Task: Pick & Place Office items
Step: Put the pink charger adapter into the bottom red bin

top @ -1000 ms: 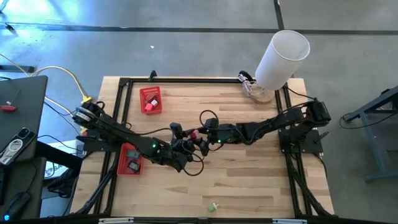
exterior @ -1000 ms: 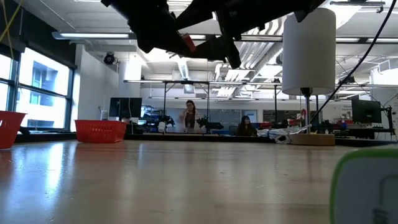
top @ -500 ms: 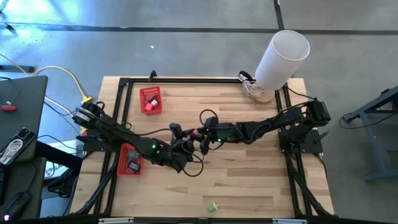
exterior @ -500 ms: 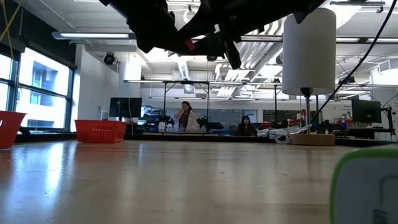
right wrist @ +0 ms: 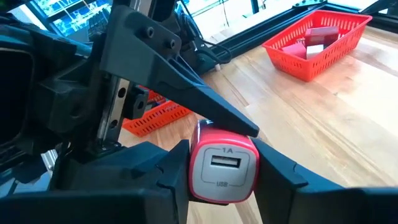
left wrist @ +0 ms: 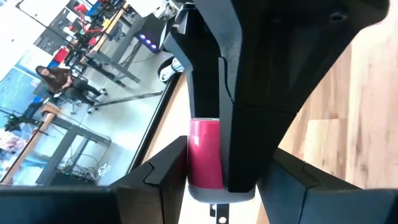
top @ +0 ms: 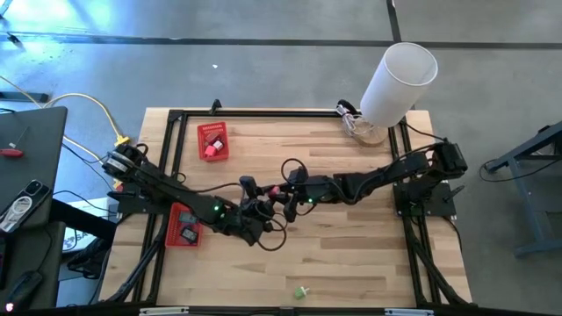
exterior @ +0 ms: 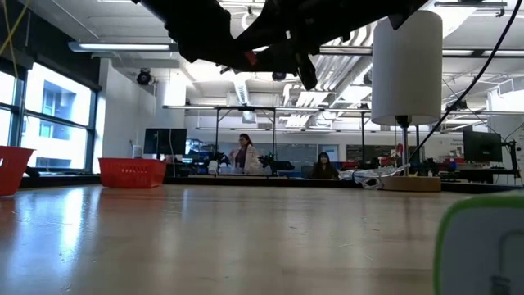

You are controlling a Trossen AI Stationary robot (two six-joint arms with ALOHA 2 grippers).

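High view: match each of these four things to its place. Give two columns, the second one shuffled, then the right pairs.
1 pink charger
2 green piece
3 white cylinder
4 far red basket

A at the far right corner of the table
B on the far left part of the table
C alone by the near edge
D above mid-table, in the right gripper's jaws

Pairs: 1-D, 2-C, 3-A, 4-B
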